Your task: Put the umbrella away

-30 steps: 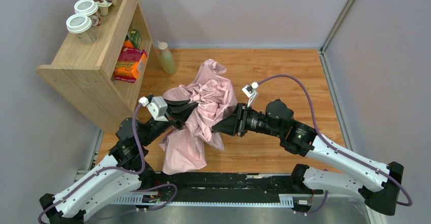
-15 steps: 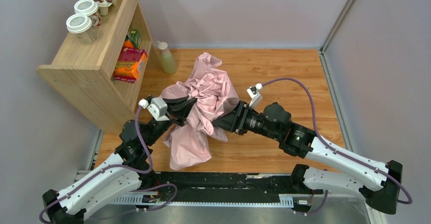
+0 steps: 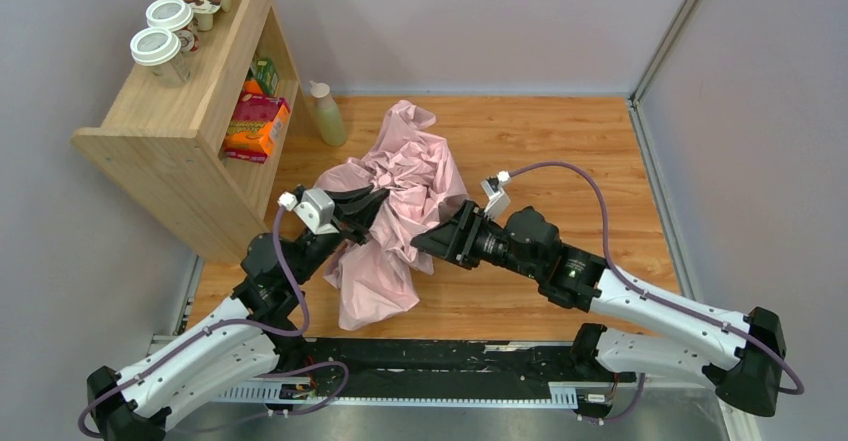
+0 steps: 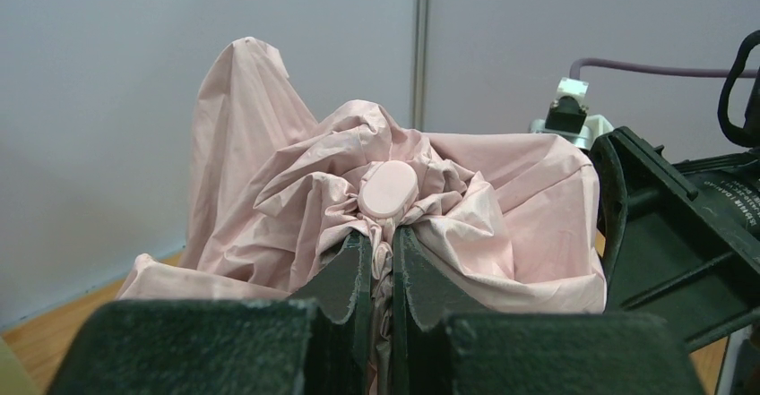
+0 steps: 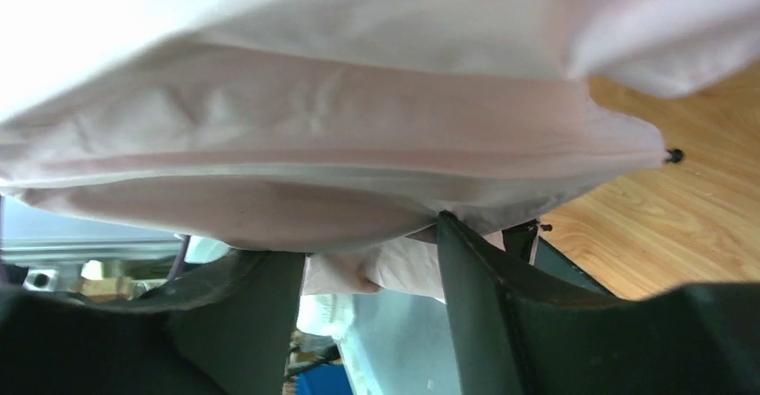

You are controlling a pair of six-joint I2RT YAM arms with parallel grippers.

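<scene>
The umbrella (image 3: 405, 186) is a crumpled heap of pale pink fabric held up over the wooden table. In the left wrist view its oval pink cap (image 4: 387, 189) sits on top of the bunched cloth. My left gripper (image 4: 383, 252) is shut on the gathered fabric just under that cap; from above it (image 3: 372, 208) is on the heap's left side. My right gripper (image 5: 358, 243) stands open, with the canopy (image 5: 358, 144) draped over its fingertips and nothing pinched between them. From above it (image 3: 428, 242) presses into the heap's right side. Shaft and handle are hidden.
A wooden shelf (image 3: 180, 121) stands at the back left, with lidded cups (image 3: 160, 49) on top and boxes (image 3: 255, 126) inside. A pale green bottle (image 3: 327, 113) stands beside it. Grey walls close in the table at the back and right.
The right gripper has opened wider and dipped slightly lower. The left arm has shifted slightly right, still gripping. The pink heap has shifted slightly.
</scene>
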